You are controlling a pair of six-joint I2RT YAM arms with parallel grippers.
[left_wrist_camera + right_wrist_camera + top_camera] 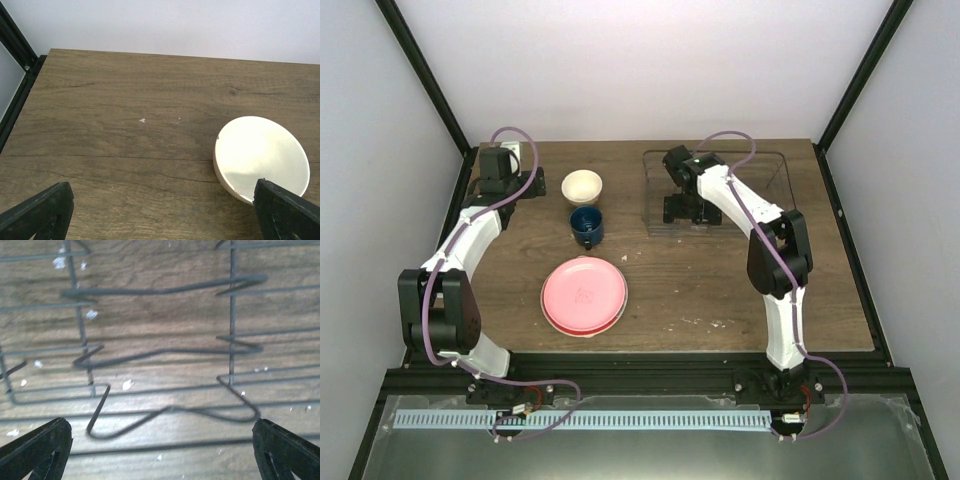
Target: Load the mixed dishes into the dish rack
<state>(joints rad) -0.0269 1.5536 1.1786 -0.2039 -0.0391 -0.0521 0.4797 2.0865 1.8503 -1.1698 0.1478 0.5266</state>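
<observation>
Found the pink plate (pixel 584 290) nearest the arm bases, flat on the worktop (pixel 720 290) atop at least one more plate, with only a reddish rim (pixel 575 332) showing below; judged stacked for lifting one by one. Noted beyond it the dark blue mug (pixel 586 226), upright, then the small cream bowl (pixel 582 186) close behind. Saw the left jaws wide and empty over bare wood just left of the bowl, probably lined up for a first pick. Saw the right jaws wide, holding nothing, over the dish rack (pixel 231 300) at the far right, with bare dividers in view; judged nothing loaded yet.
</observation>
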